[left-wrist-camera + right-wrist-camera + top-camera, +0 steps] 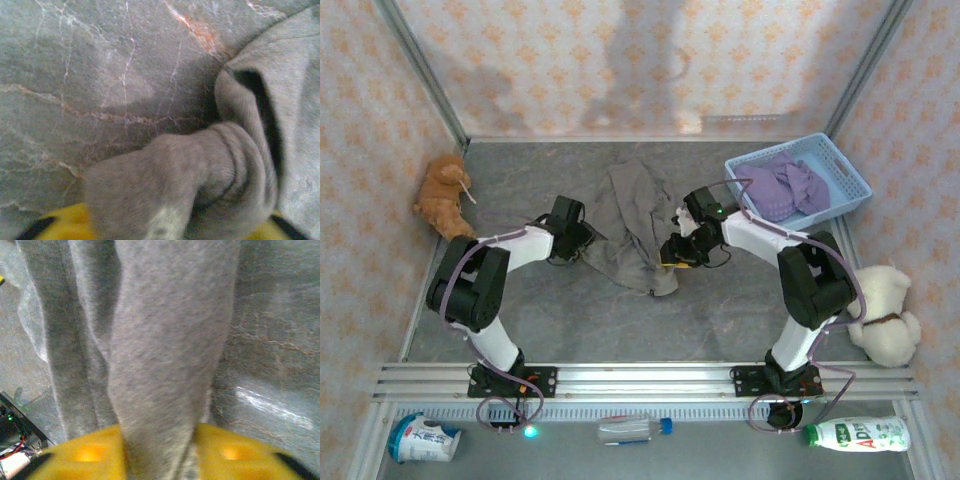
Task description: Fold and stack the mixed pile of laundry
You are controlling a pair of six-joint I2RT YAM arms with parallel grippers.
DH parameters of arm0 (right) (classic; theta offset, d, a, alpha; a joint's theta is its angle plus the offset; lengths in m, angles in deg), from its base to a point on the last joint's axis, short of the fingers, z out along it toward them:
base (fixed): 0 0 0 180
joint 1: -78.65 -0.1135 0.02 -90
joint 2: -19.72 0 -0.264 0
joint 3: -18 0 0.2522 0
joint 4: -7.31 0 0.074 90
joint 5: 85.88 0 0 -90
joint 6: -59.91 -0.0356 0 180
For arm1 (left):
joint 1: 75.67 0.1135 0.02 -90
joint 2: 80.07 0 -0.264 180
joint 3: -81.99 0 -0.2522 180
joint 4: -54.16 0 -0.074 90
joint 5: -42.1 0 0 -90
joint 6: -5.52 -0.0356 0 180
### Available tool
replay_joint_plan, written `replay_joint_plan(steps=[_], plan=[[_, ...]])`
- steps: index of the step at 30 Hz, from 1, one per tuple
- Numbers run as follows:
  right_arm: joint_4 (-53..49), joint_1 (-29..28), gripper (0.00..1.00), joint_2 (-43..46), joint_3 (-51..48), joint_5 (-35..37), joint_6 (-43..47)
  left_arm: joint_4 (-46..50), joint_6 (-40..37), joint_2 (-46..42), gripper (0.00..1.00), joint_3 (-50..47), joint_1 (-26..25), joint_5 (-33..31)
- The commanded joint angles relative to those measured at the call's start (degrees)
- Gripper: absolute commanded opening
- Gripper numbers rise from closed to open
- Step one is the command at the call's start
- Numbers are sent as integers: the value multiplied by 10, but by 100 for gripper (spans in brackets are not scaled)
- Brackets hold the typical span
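Top view: the grey trousers point(630, 225) lie crumpled in the middle of the table point(720, 310), running from the far side toward the near side, with both arms reaching in from the near edge. The left gripper point(582, 240) sits at the left edge of the trousers, low at the table. The right gripper point(678, 250) sits at the right edge, near the lower end of the cloth. In the left wrist view, a thick rolled fold of grey cloth fills the gap between the yellow fingers point(65, 224). The fold is bunched and wrinkled where they press it, so I read the left gripper as clamped on the trousers. The marbled table surface shows just beyond the fold. In the right wrist view, a long band of the same grey cloth runs straight up from between the yellow fingers point(90, 452). The jaws stand close together with the cloth pinched between them, so the right gripper is also gripping the trousers. The purple shirt point(782, 188) lies heaped inside the blue basket point(850, 190) at the far right, well apart from the trousers. I cannot make out any chest mark on it. An orange plush toy point(445, 195) sits against the left wall. A cream plush toy point(885, 312) sits at the right, beside the right arm.
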Motion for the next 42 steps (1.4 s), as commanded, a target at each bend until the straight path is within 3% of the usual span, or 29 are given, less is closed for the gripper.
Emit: replay_joint_plan(steps=[1,5,12,15,17,19,21,22,23,24,25,26,27,31,36,38,42], plan=[[-8,-2,0,-28,46,13,-13,16,-27,-10,2,38,3,-12],[-15,24,0,-51,183,16,-89,163,-133,-41,0,168,13,-69],[-159,54,0,-157,737,15,-97,375,-288,12,0,643,50,-53],[-180,62,0,-172,873,12,-95,391,-292,3,0,732,49,-40],[-178,64,0,-144,849,16,-83,360,-286,-34,0,688,46,-36],[-171,65,0,-96,746,37,-68,323,-270,-86,1,582,44,-37],[-150,66,0,-43,604,57,-65,291,-242,-136,16,449,39,-35],[-137,65,4,-14,521,71,-69,273,-220,-159,49,372,34,-24],[-126,67,20,9,449,79,-77,261,-198,-177,80,307,29,-14],[-116,70,46,34,375,88,-87,260,-174,-192,100,241,21,-9],[-112,73,69,57,302,107,-101,265,-157,-208,100,186,11,-13],[-110,78,81,75,247,122,-115,269,-145,-221,100,145,3,-21],[-104,84,87,91,192,130,-130,271,-131,-238,100,103,-5,-30],[-90,84,89,115,82,139,-145,269,-97,-278,100,17,-8,-52],[-114,32,89,84,85,158,-81,265,-86,-260,100,-9,-8,-76],[-112,15,89,70,75,159,-56,220,-75,-257,99,-38,-7,-61],[-69,13,86,42,45,127,-48,92,-67,-246,89,-100,-7,-34]])
